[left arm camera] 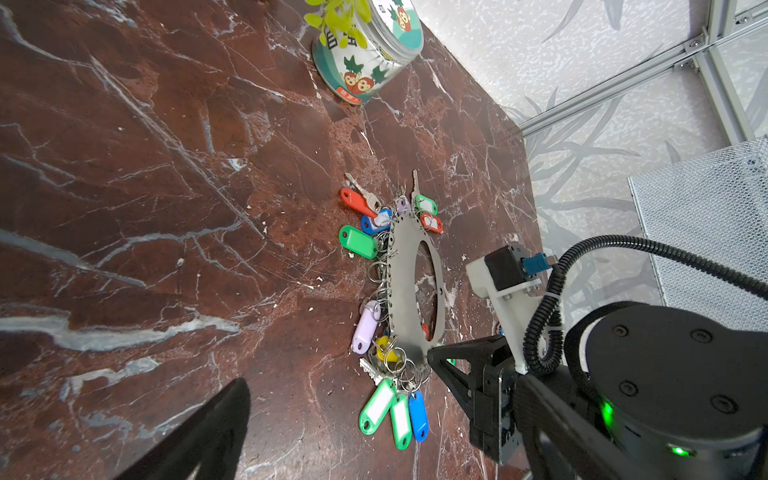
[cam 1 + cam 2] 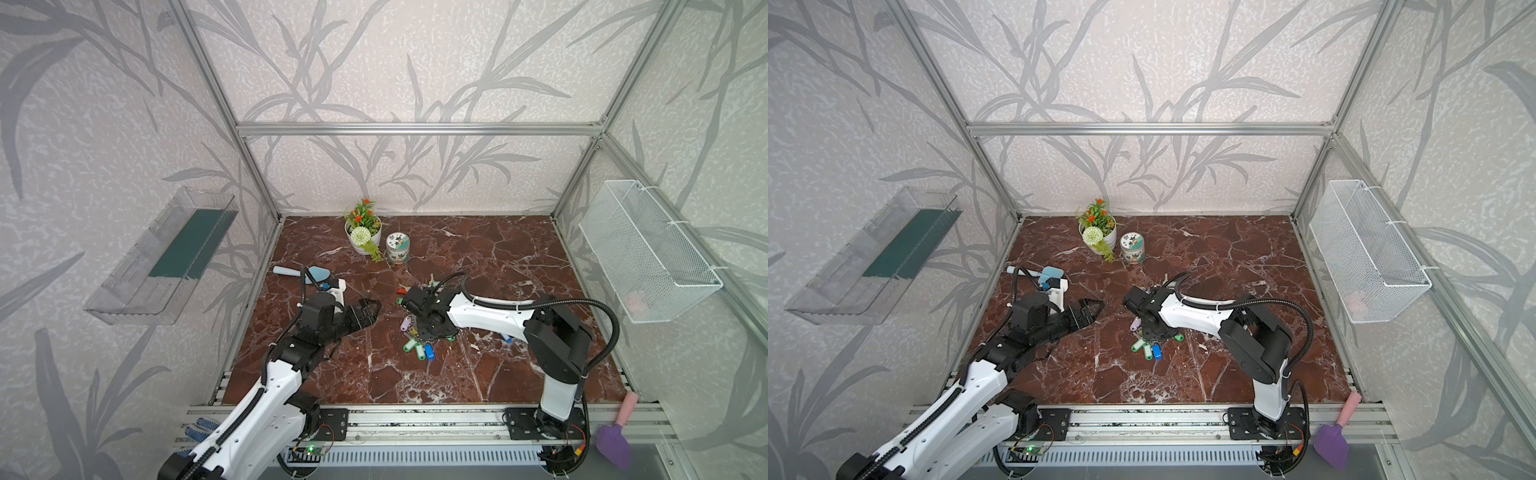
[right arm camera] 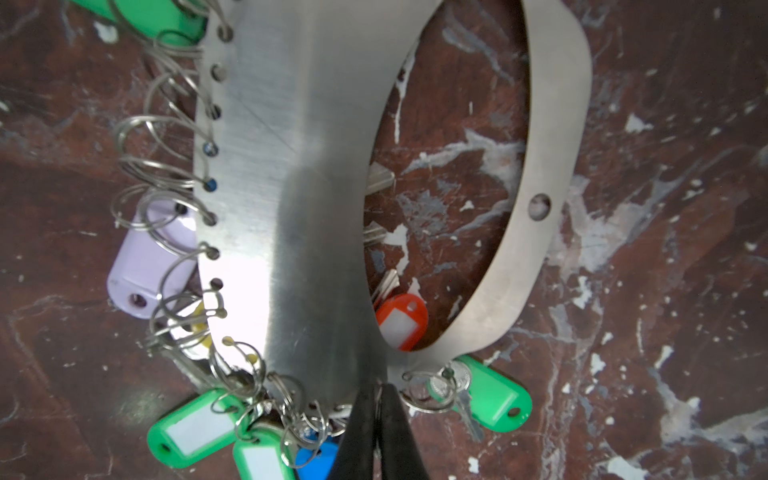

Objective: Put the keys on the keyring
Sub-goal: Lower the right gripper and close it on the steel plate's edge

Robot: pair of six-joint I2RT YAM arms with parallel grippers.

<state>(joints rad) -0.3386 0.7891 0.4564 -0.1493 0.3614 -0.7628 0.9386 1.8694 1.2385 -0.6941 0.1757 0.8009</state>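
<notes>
The keyring [image 3: 291, 166], a flat grey oval plate with a large hole, lies on the marble floor and also shows in the left wrist view [image 1: 405, 282]. Small rings fringe its edge and carry the keys: red [image 1: 353, 201], green [image 1: 357, 241], lilac [image 1: 365, 326], and a green and blue bunch [image 1: 395, 411]. My right gripper [image 3: 378, 395] is shut on the plate's end edge. In both top views it hides most of the plate, leaving only the keys [image 2: 419, 349] [image 2: 1146, 347] showing. My left gripper [image 2: 365, 311] [image 2: 1092, 309] hangs open to the left of the plate, holding nothing.
A white flower pot [image 2: 363, 235] and a printed tin [image 2: 397, 248] stand at the back. A light blue scoop [image 2: 299, 274] lies behind the left arm. A mesh basket [image 2: 648, 253] hangs on the right wall and a clear shelf [image 2: 162, 257] on the left. A purple trowel [image 2: 615, 440] lies at the front right.
</notes>
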